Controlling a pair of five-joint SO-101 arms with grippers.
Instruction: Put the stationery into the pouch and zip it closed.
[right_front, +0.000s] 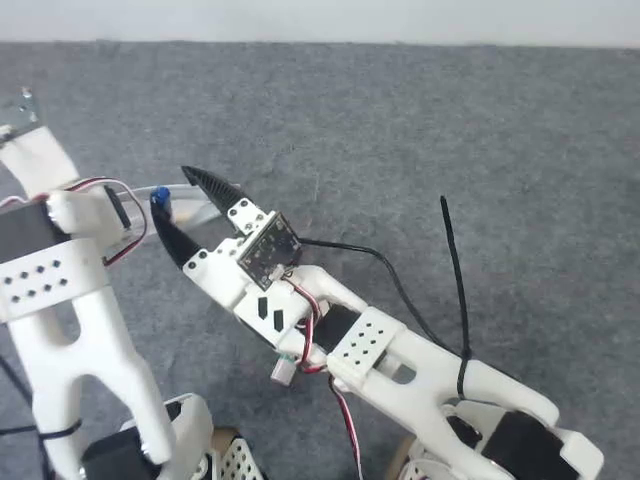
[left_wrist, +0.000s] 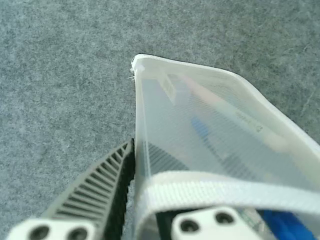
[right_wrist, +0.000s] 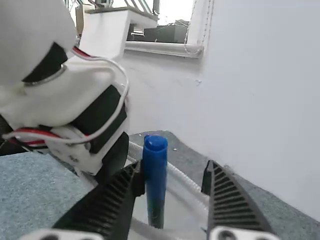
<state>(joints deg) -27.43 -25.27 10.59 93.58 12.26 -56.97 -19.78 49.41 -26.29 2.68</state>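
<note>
A white mesh pouch (left_wrist: 210, 130) hangs above the grey carpet, and my left gripper (left_wrist: 140, 150) is shut on its rim, one black finger (left_wrist: 100, 195) outside the mesh. Through the mesh I see a blue item (left_wrist: 200, 127) and pale stick-shaped pieces inside. A blue pen (right_wrist: 155, 185) stands upright in the pouch's mouth, between the black fingers of my right gripper (right_wrist: 172, 175), which is open; the pen is close to one finger. In the high view the right gripper (right_front: 172, 197) straddles the pen's blue tip (right_front: 160, 200) and the pouch (right_front: 195, 205), beside the left arm (right_front: 70, 250).
Grey carpet (right_front: 450, 130) covers the table on all sides. A black cable (right_front: 455, 270) loops over the right arm. A white wall (right_wrist: 260, 90) rises behind the table.
</note>
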